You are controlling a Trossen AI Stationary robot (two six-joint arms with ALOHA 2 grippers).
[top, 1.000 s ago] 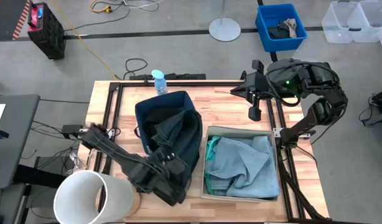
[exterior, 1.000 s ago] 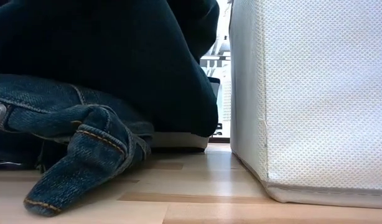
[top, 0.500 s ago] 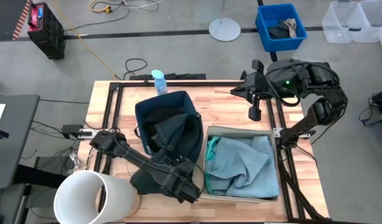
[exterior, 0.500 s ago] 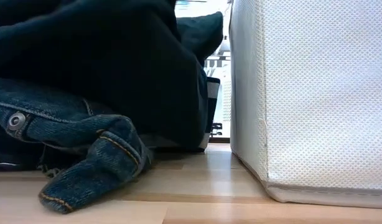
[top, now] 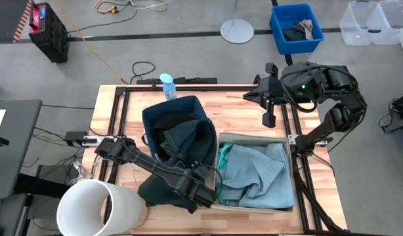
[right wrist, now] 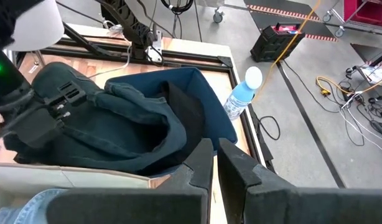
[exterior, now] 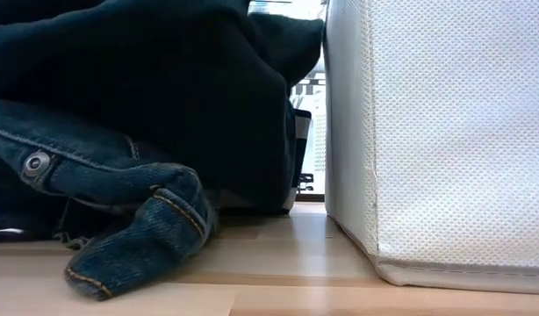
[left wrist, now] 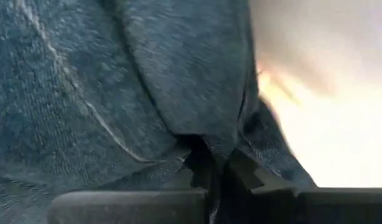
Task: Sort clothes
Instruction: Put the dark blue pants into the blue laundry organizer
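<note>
**Left gripper clamped on dark jeans at near edge of desk**

Left gripper [top: 200, 196] low over the near middle of the desk [top: 116, 98], just left of the white fabric bin [top: 254, 204]. Its wrist view shows the two fingers pinched together with a fold of dark navy jeans [left wrist: 116, 93] caught between them: clenched on denim.

The dark navy jeans [top: 182, 147] hang out of the navy fabric bin [top: 154, 113] and spill over its near wall toward the desk edge. Low view: a hem of the jeans lies on the wood, a rivet button is up off it, both well left of the white bin's wall. My reading: the grip is taken at the trailing end so the loose part can be lifted and fed into the navy bin, with darks kept apart from lights.

Pale blue denim jeans [top: 257, 172] fill the white bin, with a strip of the turquoise top [top: 222, 157] showing along its left side. Cannot pick out the black garment for certain.

Right gripper [top: 269, 119] waits over the far right of the desk, fingers nearly together, holding nothing. A water bottle [top: 167, 85] stands at the far edge.
</note>
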